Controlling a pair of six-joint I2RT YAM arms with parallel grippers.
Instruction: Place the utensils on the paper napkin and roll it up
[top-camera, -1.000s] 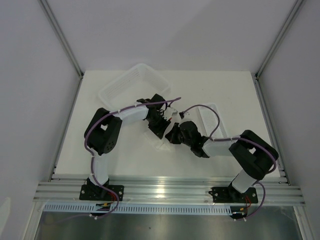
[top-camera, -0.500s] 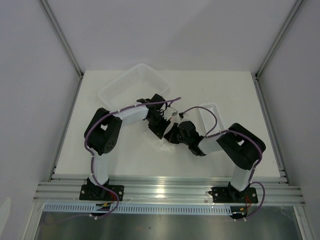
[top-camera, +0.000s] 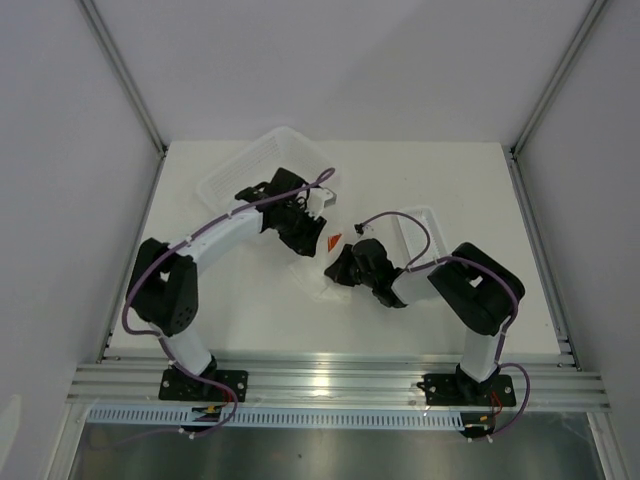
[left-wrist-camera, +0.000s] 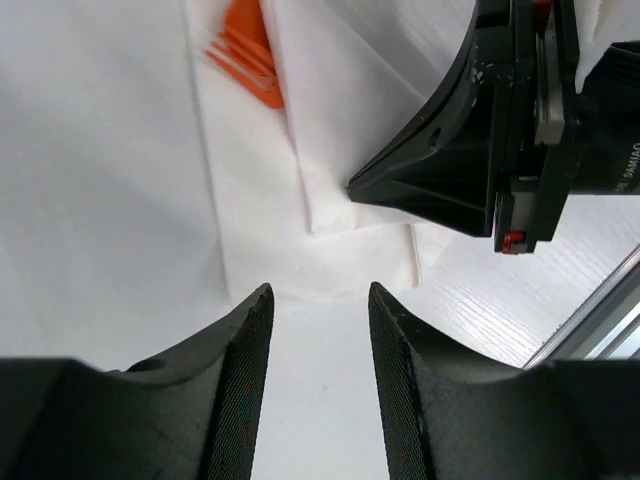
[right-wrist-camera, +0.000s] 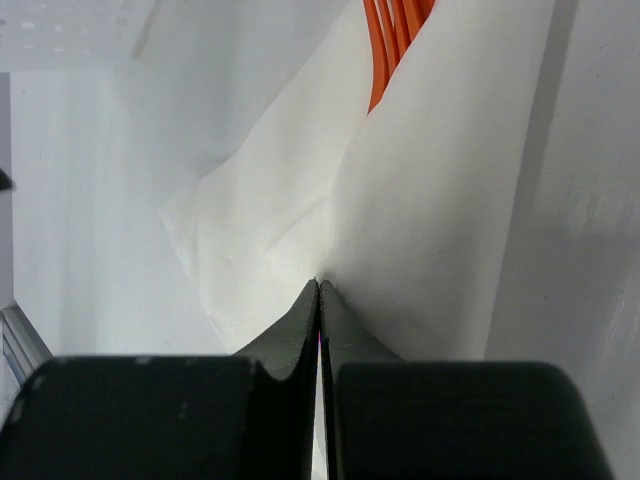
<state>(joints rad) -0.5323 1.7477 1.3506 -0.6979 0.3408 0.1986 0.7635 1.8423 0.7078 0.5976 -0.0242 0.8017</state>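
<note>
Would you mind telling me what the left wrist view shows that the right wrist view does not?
Left wrist only: the left gripper open and empty, and the right gripper seen from outside. Right wrist only: the right gripper's shut tips meeting a crease in the paper napkin. Both: that napkin folded over the utensils.

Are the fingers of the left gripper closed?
No, the left gripper stands open, with little but the white table seen through the gap.
</note>
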